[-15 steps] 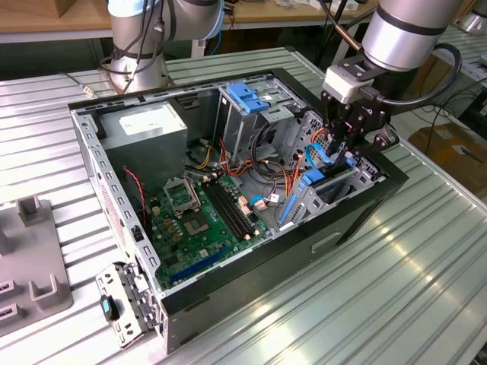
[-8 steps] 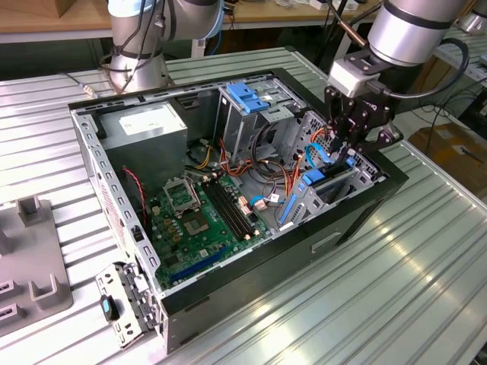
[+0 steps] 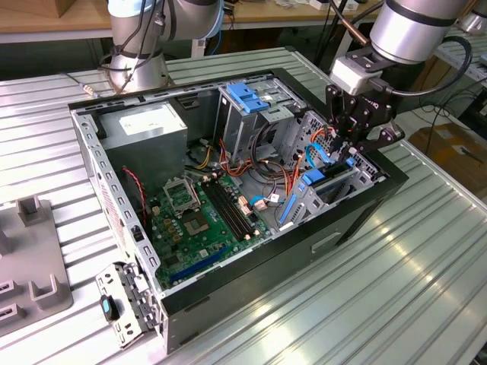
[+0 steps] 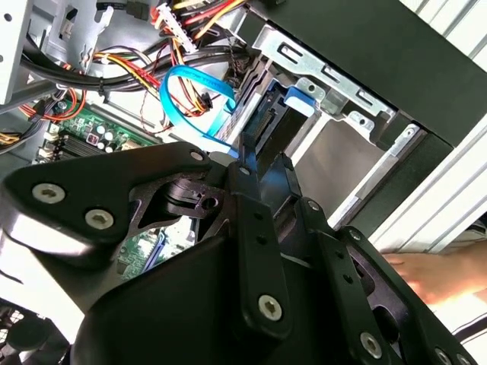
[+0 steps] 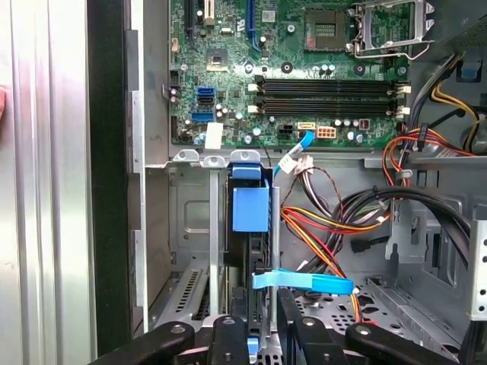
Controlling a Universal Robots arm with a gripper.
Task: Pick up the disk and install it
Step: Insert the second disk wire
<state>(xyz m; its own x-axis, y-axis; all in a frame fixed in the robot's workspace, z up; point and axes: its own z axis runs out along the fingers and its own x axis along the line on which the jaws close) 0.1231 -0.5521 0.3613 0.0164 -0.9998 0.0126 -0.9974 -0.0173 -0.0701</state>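
Exterior view: I am seating the disk (image 3: 329, 182) in its bay, gripper (image 3: 351, 150) clamped on it; pressing straight down looks next.

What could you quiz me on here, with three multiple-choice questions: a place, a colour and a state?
1. Where is the gripper?
A. Over the grey power-supply box
B. Over the drive bay at the exterior view's right end of the case
C. Over the bare table

2. What colour is the flat cable beside the disk?
A. Blue
B. Green
C. White

3. How does the disk sit?
A. Flat on the table
B. High above the case
C. On edge in the bay

Answers: B, the gripper hangs over that end of the case; A, the cable is blue; C, the disk stands edge-up between the bay's walls.
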